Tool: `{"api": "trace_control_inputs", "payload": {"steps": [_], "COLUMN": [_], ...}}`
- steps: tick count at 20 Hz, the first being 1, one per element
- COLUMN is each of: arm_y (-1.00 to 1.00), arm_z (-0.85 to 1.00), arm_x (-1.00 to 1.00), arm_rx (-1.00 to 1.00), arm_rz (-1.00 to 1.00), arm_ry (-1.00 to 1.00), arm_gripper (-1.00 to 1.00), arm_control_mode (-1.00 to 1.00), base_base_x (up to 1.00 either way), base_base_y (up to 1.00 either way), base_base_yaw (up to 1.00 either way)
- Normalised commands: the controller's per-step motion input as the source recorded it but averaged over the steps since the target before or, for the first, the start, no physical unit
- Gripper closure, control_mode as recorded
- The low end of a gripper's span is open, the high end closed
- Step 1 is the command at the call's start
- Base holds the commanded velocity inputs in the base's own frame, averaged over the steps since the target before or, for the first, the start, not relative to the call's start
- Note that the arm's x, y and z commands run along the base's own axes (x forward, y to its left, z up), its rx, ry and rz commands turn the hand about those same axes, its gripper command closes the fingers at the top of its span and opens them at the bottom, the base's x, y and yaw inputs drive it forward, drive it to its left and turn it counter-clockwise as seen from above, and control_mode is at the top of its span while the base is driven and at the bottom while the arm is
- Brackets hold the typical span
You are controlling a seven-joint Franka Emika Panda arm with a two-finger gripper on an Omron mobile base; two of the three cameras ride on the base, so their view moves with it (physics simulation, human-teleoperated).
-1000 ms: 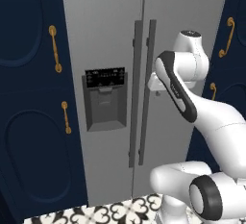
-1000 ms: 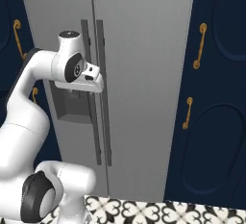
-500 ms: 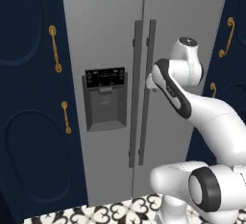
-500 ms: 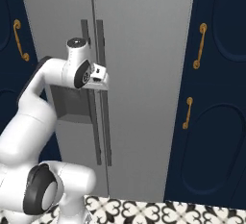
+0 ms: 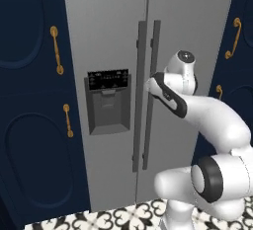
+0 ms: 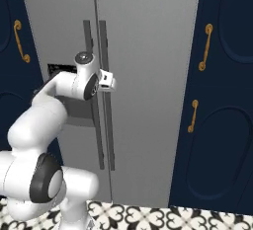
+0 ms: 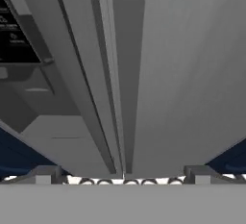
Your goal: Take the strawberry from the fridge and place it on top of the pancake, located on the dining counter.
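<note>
Jaws spread as wide as they go, because I want room to straddle a door handle before I commit to any squeeze; in the hand view the two dark tips sit far apart at the bottom with the handles running up between them. From there I work down in size. The fridge [image 5: 113, 51] fills my forward view, both doors shut, so the strawberry is presumably inside and hidden from me, and the pancake and dining counter are somewhere off behind the base. Navy cabinets [image 5: 29, 100] with brass handles flank it on both sides, which I must not confuse with my target. My arm is bent in close so the gripper [image 6: 109, 81] is tilted steeply down in front of the door at mid-height, just beside the right-hand handle [image 6: 105, 95], the one next to the centre seam. The black dispenser panel [image 5: 108, 100] marks the left door. I judge contact has not been made yet.
</note>
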Motion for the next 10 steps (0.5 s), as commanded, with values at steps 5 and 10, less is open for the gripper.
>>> {"api": "trace_control_inputs", "payload": {"steps": [5, 10], "arm_y": [0.00, 0.00], "arm_z": [0.00, -0.03], "arm_x": [0.72, 0.60], "arm_rx": [0.00, 0.00], "arm_rz": [0.00, 0.00], "arm_ry": [-0.01, -0.04], "arm_gripper": [-1.00, -1.00], "arm_control_mode": [-1.00, -1.00], "base_base_x": [0.00, 0.00], "base_base_y": [0.00, 0.00], "base_base_yaw": [0.00, 0.00]}}
